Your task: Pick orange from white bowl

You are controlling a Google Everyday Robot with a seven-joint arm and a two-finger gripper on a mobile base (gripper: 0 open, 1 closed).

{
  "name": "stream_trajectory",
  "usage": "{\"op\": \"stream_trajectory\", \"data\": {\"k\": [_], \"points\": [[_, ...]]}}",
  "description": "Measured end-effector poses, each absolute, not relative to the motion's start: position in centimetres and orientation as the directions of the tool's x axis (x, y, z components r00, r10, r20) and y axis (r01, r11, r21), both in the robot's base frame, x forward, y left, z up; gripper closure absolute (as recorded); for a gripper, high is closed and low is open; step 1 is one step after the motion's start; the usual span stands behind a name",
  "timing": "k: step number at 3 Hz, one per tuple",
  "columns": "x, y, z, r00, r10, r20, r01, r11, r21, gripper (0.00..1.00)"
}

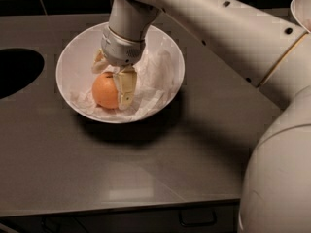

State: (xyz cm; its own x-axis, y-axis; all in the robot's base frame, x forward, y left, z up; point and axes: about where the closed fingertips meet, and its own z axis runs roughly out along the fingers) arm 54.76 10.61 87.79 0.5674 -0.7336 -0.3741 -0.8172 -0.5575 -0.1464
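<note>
The orange [105, 91] lies in the white bowl [167, 50] on crumpled white paper, left of the bowl's middle. My gripper [112, 85] reaches down into the bowl from above. One beige finger [127, 87] is beside the orange's right side. The other finger [98, 62] sits at its upper left, partly hidden. The gripper is open around the orange, which still rests on the paper.
The bowl stands on a dark grey counter [146, 169]. A dark round opening [17, 72] is at the left. A small white dish [301, 8] is at the upper right edge. My white arm and base [277, 169] fill the right side. The counter's front edge runs along the bottom.
</note>
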Motion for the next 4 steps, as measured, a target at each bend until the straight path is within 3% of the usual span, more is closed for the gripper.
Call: {"op": "stream_trajectory", "data": {"k": [1,2,4], "points": [[54.71,10.59,87.68,0.565,-0.735,-0.375,-0.819,-0.556,-0.143,0.38],[54.70,10.60,87.55,0.563,-0.735,-0.377,-0.819,-0.556,-0.140,0.37],[54.71,10.57,87.43,0.551,-0.740,-0.385,-0.827,-0.545,-0.137,0.79]]}}
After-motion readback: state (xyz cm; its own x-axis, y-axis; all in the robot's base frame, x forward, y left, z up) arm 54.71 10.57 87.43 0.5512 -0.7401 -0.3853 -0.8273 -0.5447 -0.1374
